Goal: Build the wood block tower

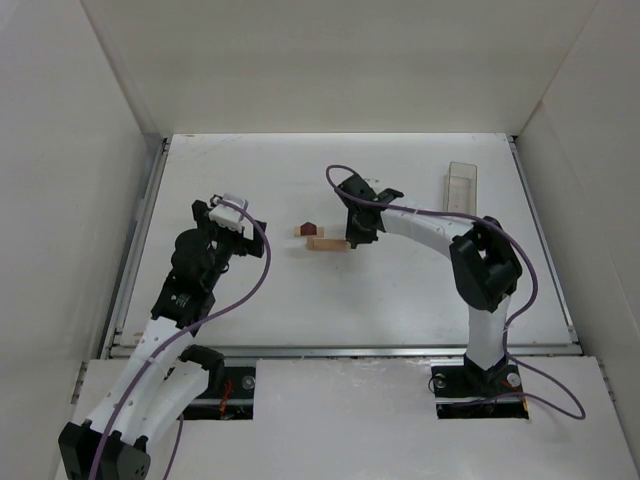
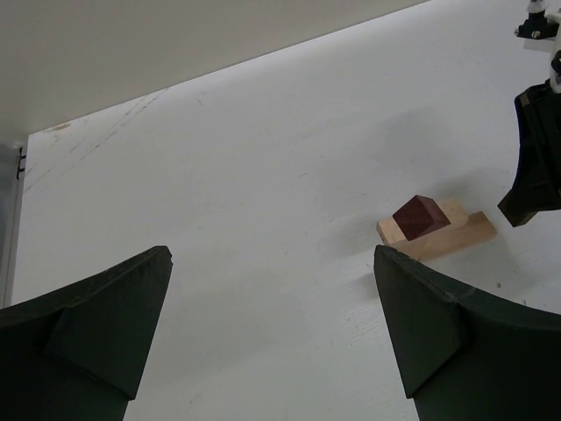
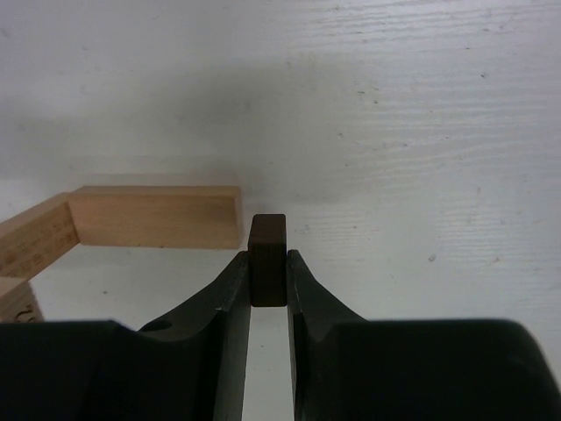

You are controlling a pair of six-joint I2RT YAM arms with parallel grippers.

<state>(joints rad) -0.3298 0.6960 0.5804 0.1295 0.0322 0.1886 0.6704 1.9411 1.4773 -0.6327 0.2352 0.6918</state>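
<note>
Jaws of the right gripper [image 1: 353, 240] pinch a small dark brown wooden block [image 3: 268, 259]

High above the white table [image 1: 420, 290], the left gripper [image 2: 272, 259] hangs spread wide and empty, well apart from the blocks. Light tan wooden bars [image 2: 447, 237] lie together, a reddish-brown roof-shaped piece [image 2: 419, 216] against them. One bar's end sits just left of the pinched block, its long axis running leftward; the right arm is nearer
</note>
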